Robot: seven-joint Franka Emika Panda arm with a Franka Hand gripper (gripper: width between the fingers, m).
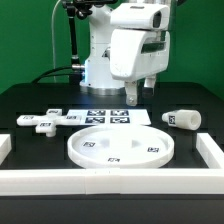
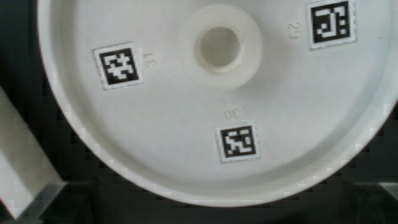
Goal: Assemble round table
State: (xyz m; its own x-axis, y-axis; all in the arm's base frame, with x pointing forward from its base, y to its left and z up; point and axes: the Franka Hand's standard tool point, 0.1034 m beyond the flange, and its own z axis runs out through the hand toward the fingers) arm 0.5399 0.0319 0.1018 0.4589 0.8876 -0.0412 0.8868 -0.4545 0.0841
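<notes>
Hanging with its jaws apart and empty, the gripper (image 1: 138,93) hovers near the far rim of the round disc (image 1: 120,146). My worry is a slip, since that smooth, hard white plastic and its low raised rim offer little bite for a shallow pinch. Further out on the black table (image 1: 25,100) lie the stubby cylinder leg (image 1: 182,119) and the cross-shaped foot (image 1: 40,121), well apart.

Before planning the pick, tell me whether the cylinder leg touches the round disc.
Apart. The exterior view shows a strip of black table between the cylinder leg and the round disc.
</notes>
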